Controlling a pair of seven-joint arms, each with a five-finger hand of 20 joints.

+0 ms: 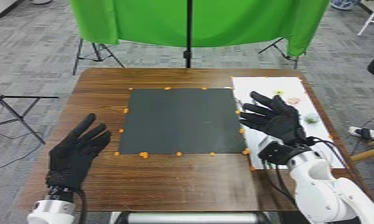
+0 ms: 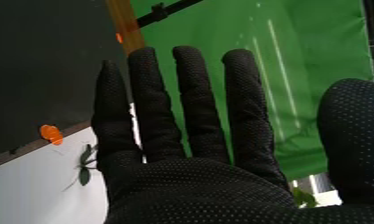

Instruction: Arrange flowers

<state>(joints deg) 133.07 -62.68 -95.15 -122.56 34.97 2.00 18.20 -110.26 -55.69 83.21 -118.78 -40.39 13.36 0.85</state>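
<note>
In the head view, small flowers point(image 1: 293, 100), pale pink and yellow, and a green tuft point(image 1: 311, 118) lie on the white sheet point(image 1: 254, 84). Over it, the right hand point(image 1: 272, 121) is empty, fingers spread; the left hand point(image 1: 75, 154) is empty, loosely open.

In the right wrist view, a dark green sprig point(image 2: 85, 175) lies on white.

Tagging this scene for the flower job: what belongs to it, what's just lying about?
Belongs:
- yellow bloom, pinkish flower, green sprig, white sheet
- right hand, left hand
- dark mat, probably

Just about:
- green backdrop
- black stand, left
- orange blobs edging the mat
</note>
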